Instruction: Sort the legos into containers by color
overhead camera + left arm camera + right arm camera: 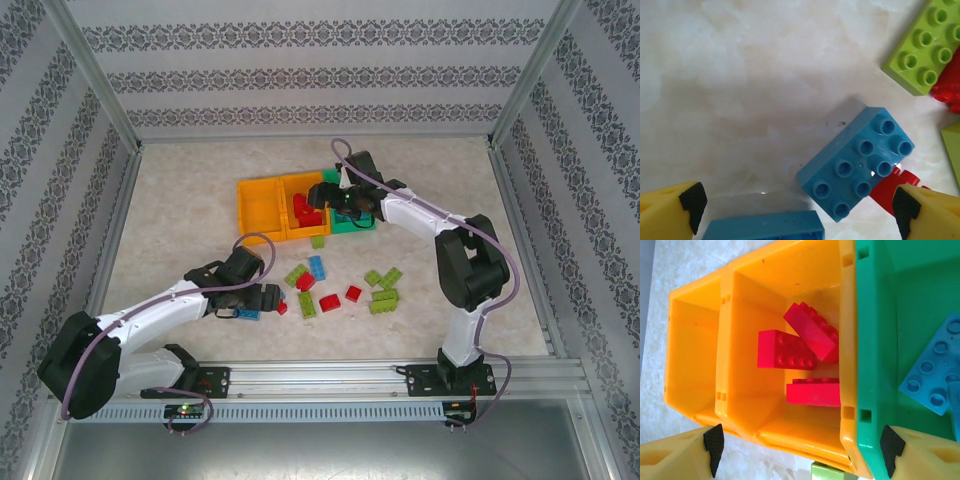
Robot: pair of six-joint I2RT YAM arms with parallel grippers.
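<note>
The tabletop (180, 220) is cream with a marble pattern, the walls (300, 70) pale with dark ornamental bands, the orange bins (690, 350) and green bin (875, 340) plain, the bricks red (785, 350), blue (857, 162) and lime green (922, 45), and the fingers (665, 215) yellow with black pads (692, 202).

Lower blue brick (765, 227) is chopped off by the bottom edge, red brick (884, 186) half hidden behind the studded blue brick (857, 162).
</note>
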